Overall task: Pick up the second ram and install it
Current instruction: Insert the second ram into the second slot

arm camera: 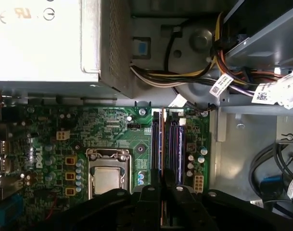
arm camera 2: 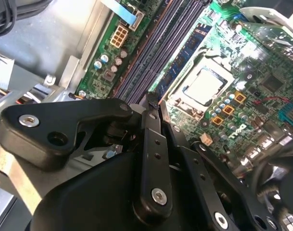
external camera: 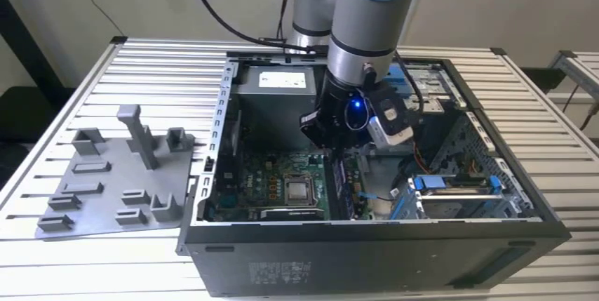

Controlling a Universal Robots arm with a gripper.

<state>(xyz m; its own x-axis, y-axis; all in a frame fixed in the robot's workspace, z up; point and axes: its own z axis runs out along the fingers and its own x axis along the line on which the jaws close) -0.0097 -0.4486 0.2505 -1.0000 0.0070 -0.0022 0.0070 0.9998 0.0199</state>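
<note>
Gripper (arm camera: pixel 158 202) hangs over motherboard (arm camera: pixel 112 130) slots beside processor socket (arm camera: pixel 107 177).

I see a green motherboard (arm camera: pixel 112 130) with a silver processor socket (arm camera: pixel 107 178), orange-yellow components and dark slots (arm camera: pixel 174 144) tinged purple. The pincer (arm camera 2: pixel 153 108) is matt black. The case (external camera: pixel 374 252) is black; the holder tray (external camera: pixel 112 182) grey; the bench (external camera: pixel 84 90) white, ribbed. The arm (external camera: pixel 369 13) is grey with light-blue caps.

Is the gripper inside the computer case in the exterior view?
Yes, the gripper hangs inside the open case, just above the motherboard.
</note>
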